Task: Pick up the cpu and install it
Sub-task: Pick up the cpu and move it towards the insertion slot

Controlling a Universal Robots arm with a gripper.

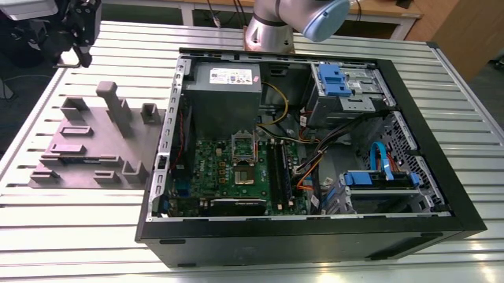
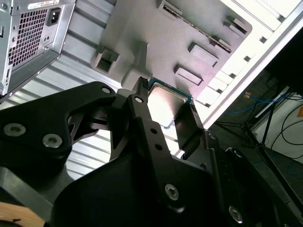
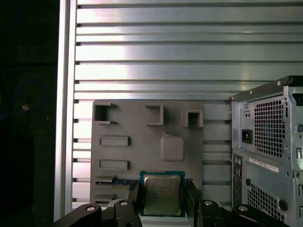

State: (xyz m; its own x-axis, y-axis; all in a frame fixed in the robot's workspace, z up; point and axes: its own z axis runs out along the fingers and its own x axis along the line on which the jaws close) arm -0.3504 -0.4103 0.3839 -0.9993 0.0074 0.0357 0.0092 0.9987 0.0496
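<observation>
The claw is clamped on the cpu, a finger on each side edge, and you can see the silvery top in both wrist views. In the exterior view it hangs above the tabletop out at the exterior view's left. That's beyond the grey parts holder and well apart from the open PC case and its motherboard.

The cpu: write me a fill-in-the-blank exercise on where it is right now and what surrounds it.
The gripper holds the cpu between its two ____.
In the exterior view, in front of the cpu lies a moulded tray coloured ____.
In the exterior view, the open computer case holds a motherboard coloured ____.
Missing words: fingers; grey; green.
</observation>
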